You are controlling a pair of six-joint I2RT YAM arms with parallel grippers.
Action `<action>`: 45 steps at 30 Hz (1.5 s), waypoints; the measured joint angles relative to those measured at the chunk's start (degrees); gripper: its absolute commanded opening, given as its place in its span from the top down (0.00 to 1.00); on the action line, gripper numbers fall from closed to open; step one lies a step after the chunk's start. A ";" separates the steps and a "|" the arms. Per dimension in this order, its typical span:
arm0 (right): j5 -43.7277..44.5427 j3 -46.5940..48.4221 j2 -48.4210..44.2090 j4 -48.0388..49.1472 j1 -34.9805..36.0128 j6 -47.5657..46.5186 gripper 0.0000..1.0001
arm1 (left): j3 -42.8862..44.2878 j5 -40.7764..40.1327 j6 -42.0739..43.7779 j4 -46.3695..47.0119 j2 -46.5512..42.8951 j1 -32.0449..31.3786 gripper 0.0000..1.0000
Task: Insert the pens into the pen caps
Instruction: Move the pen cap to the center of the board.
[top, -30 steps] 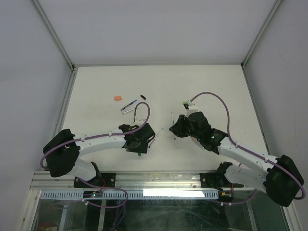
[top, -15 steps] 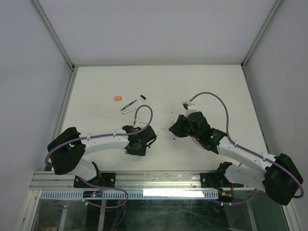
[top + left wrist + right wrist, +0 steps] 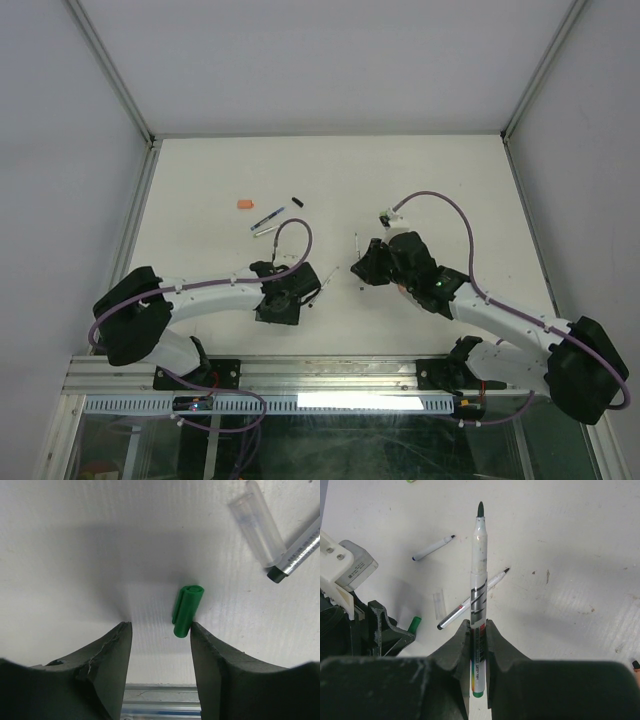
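Observation:
My left gripper [image 3: 160, 627] is open and low over the table. A dark green pen cap [image 3: 187, 609] lies between its fingertips, close to the right finger. In the top view this gripper [image 3: 282, 308] is near the table's front edge. My right gripper [image 3: 478, 630] is shut on a white pen [image 3: 479, 575] with a dark green tip, held above the table, tip pointing away. In the top view this gripper [image 3: 362, 268] is right of centre. The green cap also shows in the right wrist view [image 3: 414, 624].
A clear cap [image 3: 257, 522] and a white pen [image 3: 300, 550] lie just beyond the green cap. Another white pen [image 3: 432, 547] lies farther off. An orange cap [image 3: 242, 205], a black cap [image 3: 297, 203] and a blue pen [image 3: 267, 218] lie at the back left.
My left gripper has shifted slightly left and toward the front edge and now straddles the green cap. The right gripper has kept hold of its pen and barely moved.

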 measured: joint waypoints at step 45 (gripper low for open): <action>-0.46 0.00 0.90 0.44 -0.39 0.22 1.00 | 1.40 -0.81 5.25 3.41 1.79 10.27 0.58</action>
